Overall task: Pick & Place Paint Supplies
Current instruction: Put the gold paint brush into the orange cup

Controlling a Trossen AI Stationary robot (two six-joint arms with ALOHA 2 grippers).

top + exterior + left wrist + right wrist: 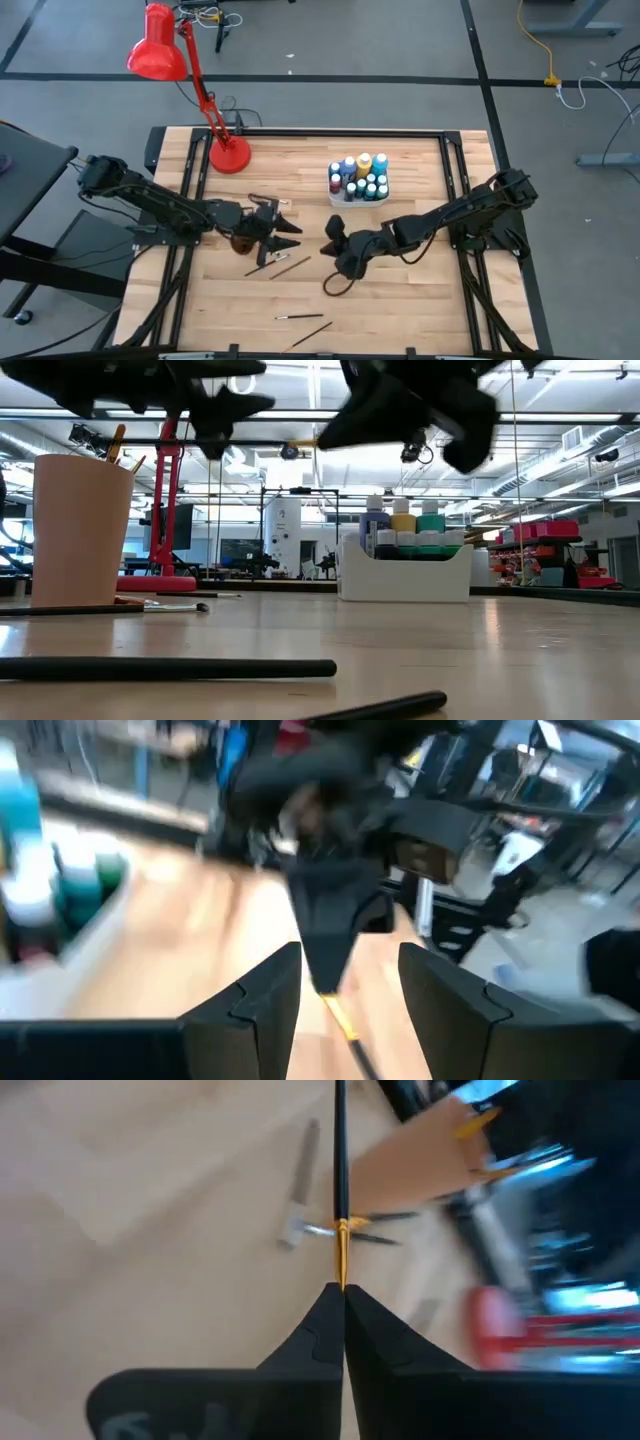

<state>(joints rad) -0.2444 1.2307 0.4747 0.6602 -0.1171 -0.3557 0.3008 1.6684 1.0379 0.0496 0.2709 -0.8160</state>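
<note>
One thin paintbrush (339,1200), light, stiff and apt to roll, is pinched near its gold ferrule by the right pincer (344,1295) above mid-worktop (420,310); the left pincer (348,982) stands spread nearby, empty.

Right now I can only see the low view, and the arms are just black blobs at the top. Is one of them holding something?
Observer: Yes. The right wrist view shows the right gripper shut on a thin dark paintbrush with a gold band.
Operator: What about the other arm?
Observer: The left wrist view shows the left gripper open, its fingers spread apart.
Operator: Are the two arms far from each other?
Observer: No. From above, the two grippers face each other, close together near the table's middle, apart from the white tray of paint bottles.
</note>
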